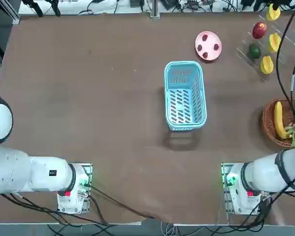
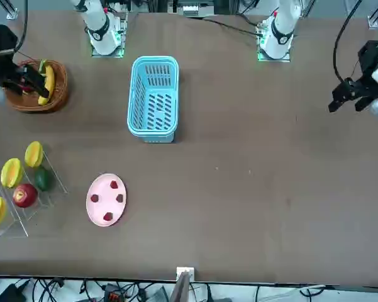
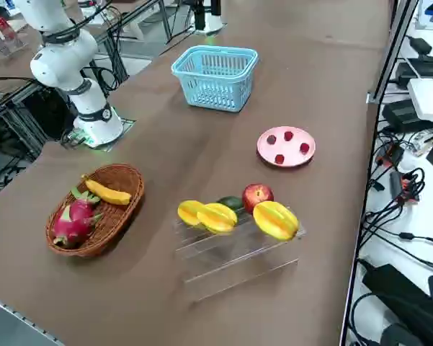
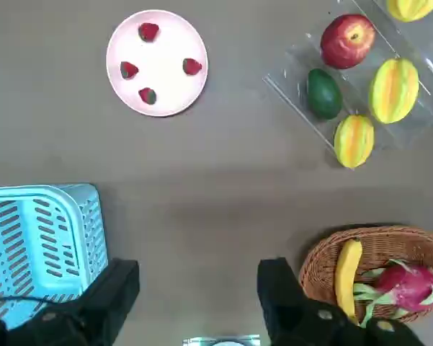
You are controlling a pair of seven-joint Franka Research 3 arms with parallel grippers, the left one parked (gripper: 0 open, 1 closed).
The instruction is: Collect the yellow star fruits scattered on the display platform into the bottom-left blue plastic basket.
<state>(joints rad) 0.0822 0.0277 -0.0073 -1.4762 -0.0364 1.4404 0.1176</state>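
Three yellow star fruits [image 1: 267, 64] [image 1: 274, 42] [image 1: 273, 12] lie on the see-through display platform [image 1: 245, 51] at the far right of the table. They show clearly in the right side view [image 3: 191, 212] [image 3: 217, 217] [image 3: 276, 219]. The light blue plastic basket [image 1: 167, 93] stands empty near the table's middle. My right gripper [image 4: 198, 288] is open with nothing between its fingers. It hangs high over the table near the wicker basket [image 2: 56, 94], between that and the blue basket [image 4: 36, 238], well short of the star fruits [image 4: 354, 140].
A red apple [image 1: 259, 30] and a round green fruit [image 1: 254, 50] share the platform with the star fruits. A pink plate [image 1: 207, 42] holding several strawberries lies left of it. The brown wicker basket [image 1: 267, 123] at the right edge holds a banana and a dragon fruit.
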